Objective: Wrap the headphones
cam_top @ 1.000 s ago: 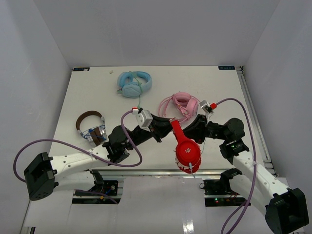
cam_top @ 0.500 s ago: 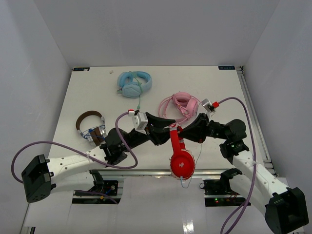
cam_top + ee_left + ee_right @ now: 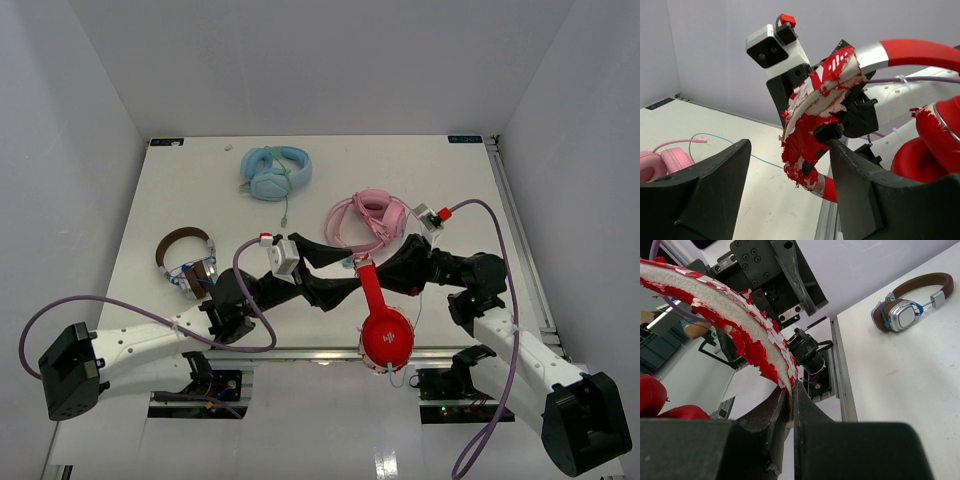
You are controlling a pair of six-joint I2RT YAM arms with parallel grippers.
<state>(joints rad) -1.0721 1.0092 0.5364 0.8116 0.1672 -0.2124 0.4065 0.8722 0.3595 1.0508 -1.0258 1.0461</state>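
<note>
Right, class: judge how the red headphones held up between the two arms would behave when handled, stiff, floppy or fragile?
The headphones probably behave as a stiff frame: the headband holds its curve in the jaws of the right gripper. Its padding looks fragile; the red skin is flaking and may shed. The thin cable by the earcup is likely floppy.

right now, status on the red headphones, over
Left gripper open, close by the headband. Right gripper shut on the red headphones, earcups hanging. Pink headphones lie behind, apart.
</note>
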